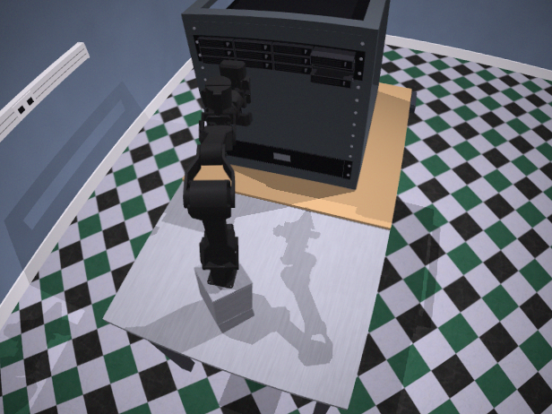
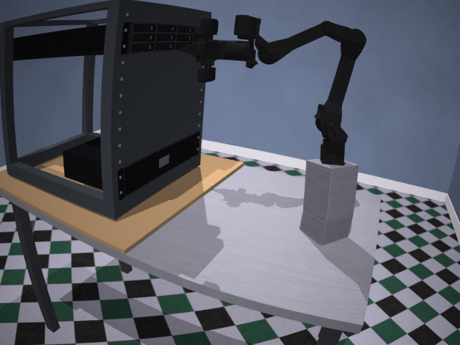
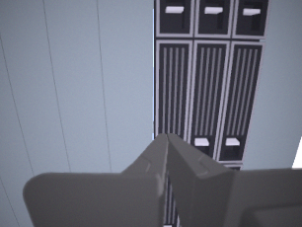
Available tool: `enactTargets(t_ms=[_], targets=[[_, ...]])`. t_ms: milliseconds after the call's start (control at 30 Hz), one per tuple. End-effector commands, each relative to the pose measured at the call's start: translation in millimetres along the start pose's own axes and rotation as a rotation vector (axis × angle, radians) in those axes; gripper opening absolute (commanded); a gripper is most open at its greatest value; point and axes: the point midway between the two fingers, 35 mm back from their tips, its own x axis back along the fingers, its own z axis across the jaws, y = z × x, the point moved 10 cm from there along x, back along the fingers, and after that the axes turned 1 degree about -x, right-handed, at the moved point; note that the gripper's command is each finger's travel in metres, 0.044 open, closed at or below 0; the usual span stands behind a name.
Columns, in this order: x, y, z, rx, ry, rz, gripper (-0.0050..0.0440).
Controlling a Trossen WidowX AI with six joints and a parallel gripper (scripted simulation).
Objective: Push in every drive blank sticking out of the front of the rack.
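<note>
Black gripper (image 1: pixel 245 86) (image 2: pixel 184 48) (image 3: pixel 166 140), fingers together on nothing, points at the front of the rack (image 1: pixel 291 112) (image 2: pixel 111 112). At the top view's right, 2 protruding drive blanks (image 1: pixel 332 64) jut from its upper bay.

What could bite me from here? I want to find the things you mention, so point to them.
Pushing high on the unfastened rack (image 1: pixel 287 116) (image 2: pixel 160 93) could tip it or slide it back along the wooden board (image 1: pixel 385 179) (image 2: pixel 149 224). The closed gripper's (image 1: pixel 232 67) (image 2: pixel 183 48) (image 3: pixel 168 135) narrow tips might slip off a blank's edge. Swinging towards the protruding right-hand blanks (image 1: pixel 332 58) (image 1: pixel 331 80) could catch their sides.

Rack top cropped, lower-left drive blanks hidden
</note>
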Motion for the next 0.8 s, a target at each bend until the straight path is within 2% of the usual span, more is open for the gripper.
enactTargets(t_ms=[0, 367, 767], targets=[[1.0, -1.3, -7.7, -0.012, -0.023, 0.002, -0.0050], [2.7, -3.7, -8.8, -0.068, -0.022, -0.004, -0.0050], [9.2, -12.5, -12.3, -0.273, -0.015, -0.025, -0.0050]])
